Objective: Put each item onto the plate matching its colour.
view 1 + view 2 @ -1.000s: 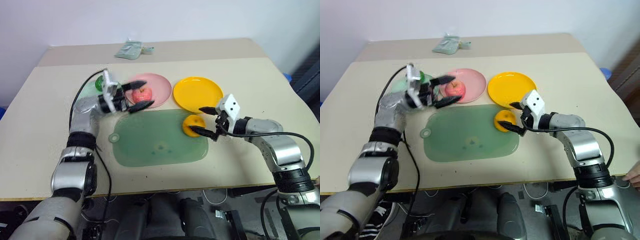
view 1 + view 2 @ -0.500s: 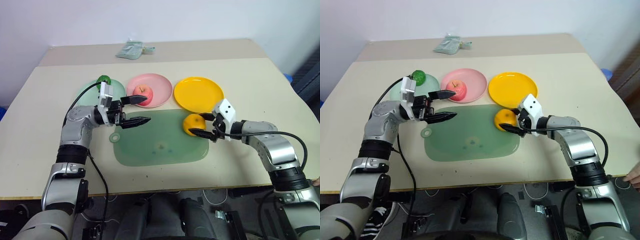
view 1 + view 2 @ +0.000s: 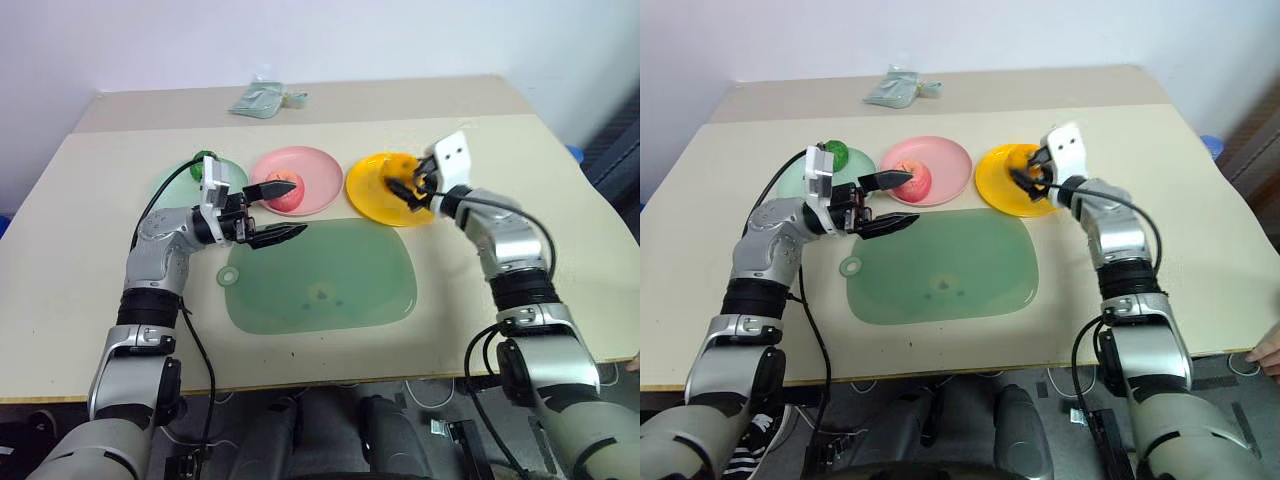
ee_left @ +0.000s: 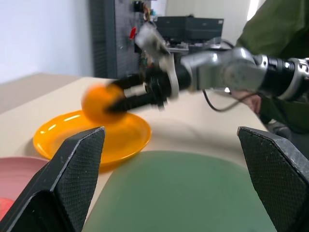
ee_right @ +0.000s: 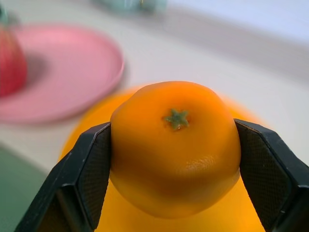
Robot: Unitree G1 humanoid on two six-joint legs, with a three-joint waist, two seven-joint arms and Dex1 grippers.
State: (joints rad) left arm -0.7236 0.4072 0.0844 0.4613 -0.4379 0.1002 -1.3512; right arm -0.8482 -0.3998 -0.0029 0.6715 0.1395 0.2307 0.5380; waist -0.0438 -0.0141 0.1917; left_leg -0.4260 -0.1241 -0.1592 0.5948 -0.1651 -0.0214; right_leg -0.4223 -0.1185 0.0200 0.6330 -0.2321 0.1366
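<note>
Underneath, a beige table (image 3: 520, 150) meets a pale wall (image 3: 350, 35).

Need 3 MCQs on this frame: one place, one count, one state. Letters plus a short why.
1. Where is the orange?
A. on the mat
B. over the yellow plate
C. on the pink plate

2. How many round plates are there?
A. two
B. three
C. four

3. How is the left tool?
A. open, empty
B. shut on the apple
C. shut on the orange

Answers: 1 B, the right tool holds it above the yellow plate. 2 B, green, pink, yellow. 3 A, its fingers are spread with nothing between them.
</note>
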